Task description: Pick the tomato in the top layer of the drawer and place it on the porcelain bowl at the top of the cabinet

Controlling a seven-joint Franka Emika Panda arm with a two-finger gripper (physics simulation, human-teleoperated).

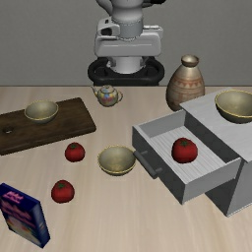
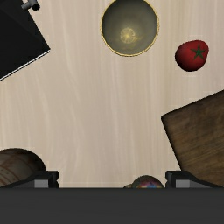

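A red tomato (image 1: 184,150) lies in the pulled-out top drawer (image 1: 202,177) of the grey cabinet at the exterior view's right. On the cabinet's top stands a porcelain bowl (image 1: 236,106). My gripper (image 1: 126,49) hangs high near the robot's base, far from the drawer. In the wrist view my gripper (image 2: 112,179) is open, its fingertips (image 2: 44,180) wide apart with nothing between them. The dark drawer corner (image 2: 17,44) lies well ahead of the fingers.
A second bowl (image 1: 116,159) (image 2: 130,27) and two loose tomatoes (image 1: 75,152) (image 1: 63,191) lie on the table. A wooden board (image 1: 44,128) carries a small bowl (image 1: 41,111). A teapot (image 1: 108,95), a vase (image 1: 185,83) and a blue box (image 1: 25,215) also stand about.
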